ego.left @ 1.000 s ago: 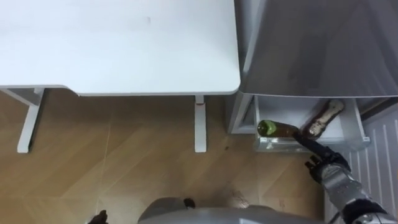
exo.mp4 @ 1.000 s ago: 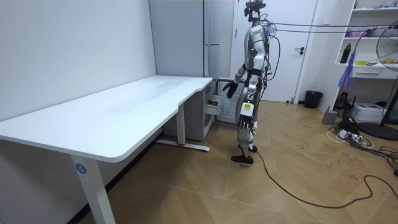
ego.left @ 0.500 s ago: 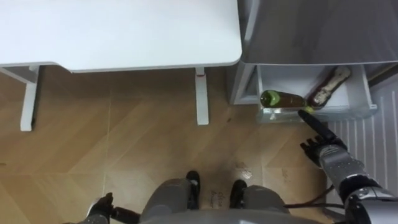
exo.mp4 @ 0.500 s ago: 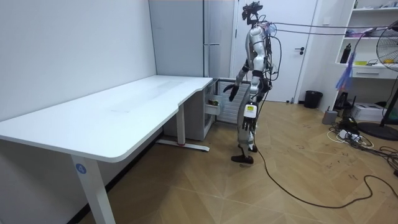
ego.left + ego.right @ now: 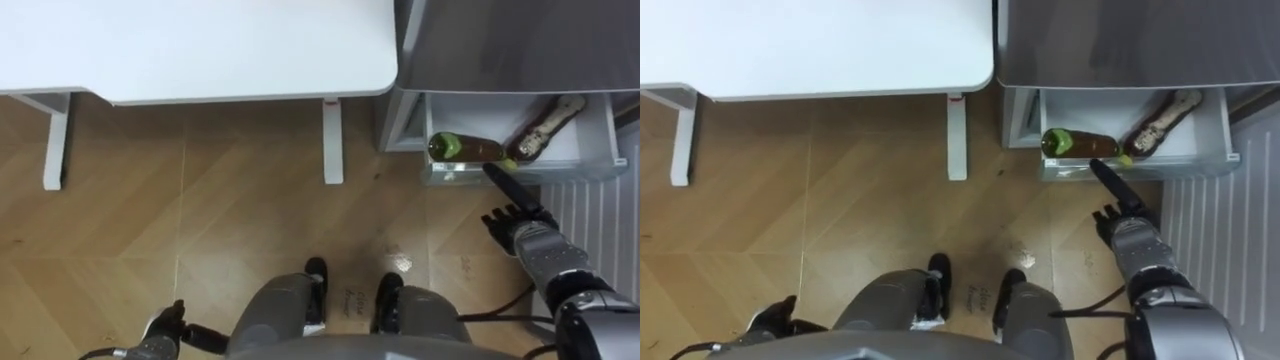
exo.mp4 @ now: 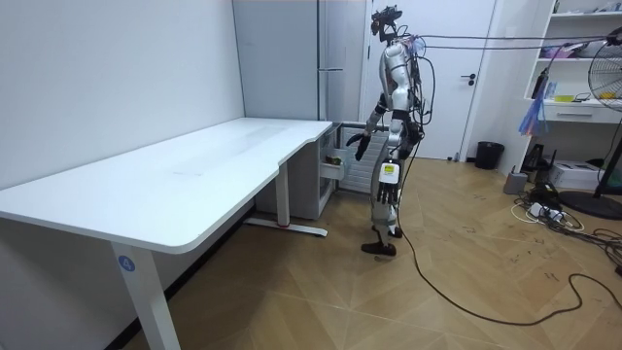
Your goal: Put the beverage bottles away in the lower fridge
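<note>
Green-capped bottle lies on its side in the open fridge drawer, beside a brown bottle — right hand, fingers straight, points at the drawer's front. Left hand hangs low — fingers unclear.

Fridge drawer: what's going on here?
The robot stands before the open white lower fridge drawer, beside the white desk. A brown bottle with a green top and a tan bottle lie inside. Its right hand, open and empty, points at the drawer's front edge; its left hand hangs low.
</note>
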Available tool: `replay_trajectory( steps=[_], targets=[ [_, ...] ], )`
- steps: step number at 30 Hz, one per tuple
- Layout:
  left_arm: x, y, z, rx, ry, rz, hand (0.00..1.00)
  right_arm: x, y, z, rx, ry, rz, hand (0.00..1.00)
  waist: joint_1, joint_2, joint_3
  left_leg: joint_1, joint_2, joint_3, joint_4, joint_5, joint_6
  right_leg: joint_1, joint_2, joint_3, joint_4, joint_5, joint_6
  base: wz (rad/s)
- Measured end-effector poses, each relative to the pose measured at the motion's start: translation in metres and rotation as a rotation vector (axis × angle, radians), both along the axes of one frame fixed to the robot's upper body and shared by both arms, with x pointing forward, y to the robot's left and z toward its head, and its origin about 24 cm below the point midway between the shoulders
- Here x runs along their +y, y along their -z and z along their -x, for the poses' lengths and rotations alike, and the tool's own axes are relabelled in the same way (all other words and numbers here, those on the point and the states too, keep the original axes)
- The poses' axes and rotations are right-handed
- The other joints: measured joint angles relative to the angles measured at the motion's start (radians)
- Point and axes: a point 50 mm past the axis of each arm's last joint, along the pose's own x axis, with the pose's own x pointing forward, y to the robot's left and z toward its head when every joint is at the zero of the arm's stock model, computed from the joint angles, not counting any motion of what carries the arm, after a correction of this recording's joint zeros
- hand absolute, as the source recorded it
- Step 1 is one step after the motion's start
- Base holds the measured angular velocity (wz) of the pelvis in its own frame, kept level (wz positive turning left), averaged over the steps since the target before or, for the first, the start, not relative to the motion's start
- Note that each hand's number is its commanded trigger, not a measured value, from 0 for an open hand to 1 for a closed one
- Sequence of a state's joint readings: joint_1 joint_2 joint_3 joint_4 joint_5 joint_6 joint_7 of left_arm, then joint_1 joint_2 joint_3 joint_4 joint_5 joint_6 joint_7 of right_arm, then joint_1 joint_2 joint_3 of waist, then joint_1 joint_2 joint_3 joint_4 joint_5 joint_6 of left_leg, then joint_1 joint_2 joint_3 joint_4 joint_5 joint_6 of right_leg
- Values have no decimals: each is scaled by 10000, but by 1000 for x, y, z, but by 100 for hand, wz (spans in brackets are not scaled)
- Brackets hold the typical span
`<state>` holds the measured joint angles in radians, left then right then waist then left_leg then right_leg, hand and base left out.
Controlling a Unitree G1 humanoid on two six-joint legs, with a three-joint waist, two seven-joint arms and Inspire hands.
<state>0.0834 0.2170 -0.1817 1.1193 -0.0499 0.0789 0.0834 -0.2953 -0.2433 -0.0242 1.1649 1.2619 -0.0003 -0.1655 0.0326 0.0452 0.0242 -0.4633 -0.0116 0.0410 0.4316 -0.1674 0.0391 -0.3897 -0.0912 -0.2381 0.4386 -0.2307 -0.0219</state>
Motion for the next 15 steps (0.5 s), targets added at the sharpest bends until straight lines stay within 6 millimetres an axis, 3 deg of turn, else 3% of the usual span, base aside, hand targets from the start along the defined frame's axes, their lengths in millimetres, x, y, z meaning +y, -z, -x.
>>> replay_trajectory(
  steps=[6, 15],
  targets=[
    [-2, -2, -12, -545, -113, 158, 0, -5, -3, -4, 11, -30, 154, 0, 25, -85, 54, -80, -11, 36, 6, 0, 1, -130, 18, 31, 84, -11, 5, 0],
    [0, -2, -10, -532, -50, 230, 0, -6, -14, -18, -205, -1428, 1346, 0, 66, -122, 73, -337, -26, 157, 244, -3, -1, -558, -121, 168, 632, -180, -48, -2]
  ],
)
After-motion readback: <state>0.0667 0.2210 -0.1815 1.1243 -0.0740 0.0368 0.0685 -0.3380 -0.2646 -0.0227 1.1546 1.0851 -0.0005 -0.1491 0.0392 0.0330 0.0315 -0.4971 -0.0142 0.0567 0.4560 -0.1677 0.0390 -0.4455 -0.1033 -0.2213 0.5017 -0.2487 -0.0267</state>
